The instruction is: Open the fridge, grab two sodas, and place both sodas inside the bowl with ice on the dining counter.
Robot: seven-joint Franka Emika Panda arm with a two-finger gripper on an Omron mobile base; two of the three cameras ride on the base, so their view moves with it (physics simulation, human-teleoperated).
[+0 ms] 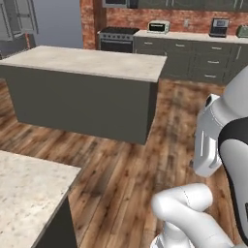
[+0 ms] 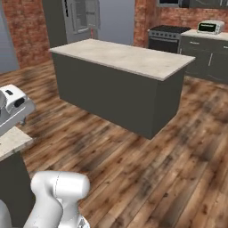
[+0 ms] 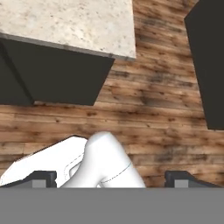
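- The white arm (image 1: 193,213) rises nearest the camera, folded at the elbow, its upper links cut off by the right edge of the left base view.
- The gripper (image 3: 111,178) points down at the wood floor (image 3: 153,109); the two dark fingertips (image 3: 43,178) stand wide apart, nothing between them.
- A beige speckled counter (image 1: 29,189) sits beside the arm, cut off at the frame corner.
- The island (image 2: 120,58) stands beyond.
- The grey fridge (image 2: 80,18) stands far back, top cropped, doors hard to make out.

A plank floor (image 1: 126,169) carries an island (image 1: 87,65) with a beige speckled top on a dark base. A second beige-topped counter (image 1: 26,189) stands near it, across a strip of floor. Grey cabinets (image 1: 193,58) line the brick wall.
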